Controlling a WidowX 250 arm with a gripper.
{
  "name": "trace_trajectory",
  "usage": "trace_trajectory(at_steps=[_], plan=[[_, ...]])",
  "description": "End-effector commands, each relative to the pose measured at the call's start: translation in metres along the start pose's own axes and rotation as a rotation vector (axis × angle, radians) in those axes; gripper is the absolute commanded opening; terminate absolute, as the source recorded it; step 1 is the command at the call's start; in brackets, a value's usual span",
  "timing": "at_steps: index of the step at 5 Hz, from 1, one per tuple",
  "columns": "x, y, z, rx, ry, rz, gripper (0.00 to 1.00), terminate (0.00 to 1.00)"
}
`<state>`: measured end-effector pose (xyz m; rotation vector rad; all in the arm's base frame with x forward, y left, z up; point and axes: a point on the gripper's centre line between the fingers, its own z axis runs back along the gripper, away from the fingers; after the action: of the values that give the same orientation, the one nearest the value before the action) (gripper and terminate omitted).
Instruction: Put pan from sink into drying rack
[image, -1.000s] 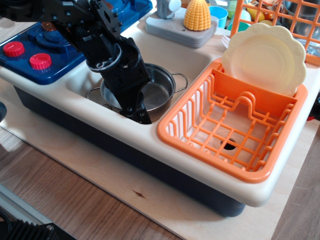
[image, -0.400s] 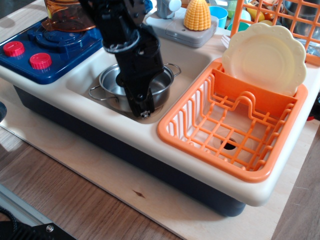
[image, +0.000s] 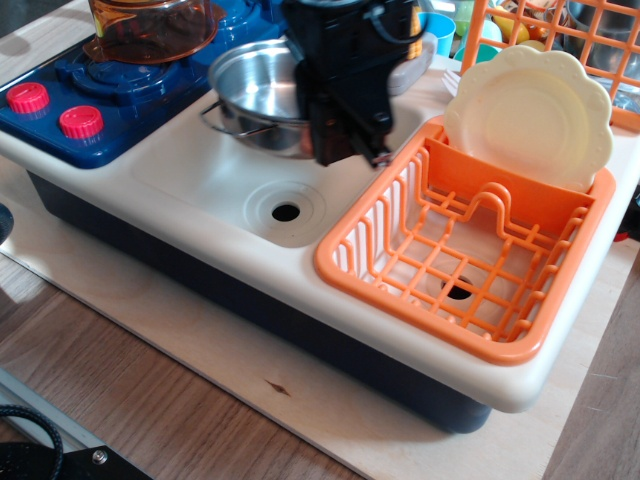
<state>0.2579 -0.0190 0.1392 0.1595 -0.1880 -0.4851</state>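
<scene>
Now your gripper (image: 350, 140) holds the pan (image: 256, 95) by its rim, fingers closed on it, above the sink (image: 215, 180); the rack (image: 455, 265) sits right of the fingers.

Gripper (image: 345, 135) blocks the right side of the pan (image: 255, 95); you can't see the fingertips or where they meet the rim, so grip can't be confirmed. Arm is cut off at the top edge. Motion blur on the gripper body. Orange pot (image: 150, 25) and wire basket (image: 560, 40) are clipped by the top edge. Plate (image: 530, 115) hides the rack's (image: 460, 270) back wall.
</scene>
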Motion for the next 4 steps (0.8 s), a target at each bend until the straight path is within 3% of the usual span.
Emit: trace_trajectory(at_steps=[1,3,4], plan=[[0.036,-0.034,0.03,0.0,-0.047,0.074,0.0,0.0],[0.062,-0.088,0.04,-0.026,-0.048,0.188,0.0,0.0],[0.061,-0.104,0.033,0.018,-0.086,0.223,1.0,0.0]])
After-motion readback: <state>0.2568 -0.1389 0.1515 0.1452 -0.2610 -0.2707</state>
